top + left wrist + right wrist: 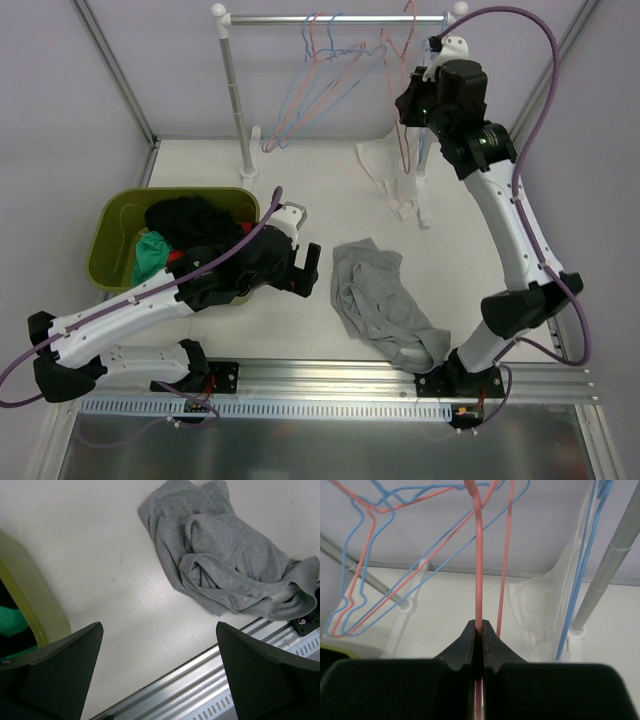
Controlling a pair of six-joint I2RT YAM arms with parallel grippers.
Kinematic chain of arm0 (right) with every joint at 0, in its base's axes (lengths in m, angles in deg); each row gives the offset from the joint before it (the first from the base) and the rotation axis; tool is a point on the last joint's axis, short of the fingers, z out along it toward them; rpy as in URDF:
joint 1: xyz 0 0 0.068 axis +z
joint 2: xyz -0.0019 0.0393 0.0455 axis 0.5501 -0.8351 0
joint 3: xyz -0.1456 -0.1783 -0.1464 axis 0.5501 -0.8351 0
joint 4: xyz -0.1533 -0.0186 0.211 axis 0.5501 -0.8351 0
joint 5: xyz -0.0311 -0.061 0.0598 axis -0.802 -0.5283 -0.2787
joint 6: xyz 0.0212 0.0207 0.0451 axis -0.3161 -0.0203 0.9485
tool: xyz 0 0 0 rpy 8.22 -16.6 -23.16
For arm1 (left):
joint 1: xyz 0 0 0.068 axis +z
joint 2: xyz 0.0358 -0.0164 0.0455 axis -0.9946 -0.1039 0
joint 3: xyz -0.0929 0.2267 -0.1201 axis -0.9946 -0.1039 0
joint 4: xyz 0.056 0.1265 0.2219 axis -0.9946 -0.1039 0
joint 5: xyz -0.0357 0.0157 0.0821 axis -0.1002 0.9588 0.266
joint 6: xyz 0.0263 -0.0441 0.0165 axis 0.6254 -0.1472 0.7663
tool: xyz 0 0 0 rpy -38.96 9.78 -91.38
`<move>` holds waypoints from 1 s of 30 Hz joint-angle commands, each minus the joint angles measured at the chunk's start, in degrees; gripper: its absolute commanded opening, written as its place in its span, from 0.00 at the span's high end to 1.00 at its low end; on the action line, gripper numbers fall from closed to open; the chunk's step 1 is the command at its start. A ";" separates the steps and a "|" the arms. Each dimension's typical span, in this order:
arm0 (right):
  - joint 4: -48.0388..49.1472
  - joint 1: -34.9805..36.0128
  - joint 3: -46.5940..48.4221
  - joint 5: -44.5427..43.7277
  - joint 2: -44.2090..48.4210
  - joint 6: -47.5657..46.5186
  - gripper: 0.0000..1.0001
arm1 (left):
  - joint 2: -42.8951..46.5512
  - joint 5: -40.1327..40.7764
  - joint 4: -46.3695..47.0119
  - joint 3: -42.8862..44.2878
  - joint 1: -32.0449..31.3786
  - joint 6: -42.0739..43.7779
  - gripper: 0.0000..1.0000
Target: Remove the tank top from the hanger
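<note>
Right gripper [480, 631] clamps the pink hanger [478, 570], white tank top [386, 172] still hanging on a blue one, left gripper [159, 630] spread apart, moving.

Overhead rear overview, wrist close-ups, hanger [478, 570] shared

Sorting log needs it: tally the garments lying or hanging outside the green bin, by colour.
Grey garment: 1
White tank top, hanging by a blue hanger: 1
Total: 2
</note>
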 commanded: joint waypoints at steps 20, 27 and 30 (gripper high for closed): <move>4.10 8.68 20.13 -8.76 -22.41 -1.65 1.00 | 7.70 -0.43 -4.54 -4.63 0.28 -2.99 0.01; 4.11 8.41 13.12 -10.34 -15.91 -1.65 0.64 | 3.75 -0.52 -3.06 -4.37 0.28 -3.78 0.01; 4.02 7.89 6.45 -9.55 -9.33 -2.08 0.45 | 0.50 -2.79 0.45 -3.75 0.28 -3.43 0.01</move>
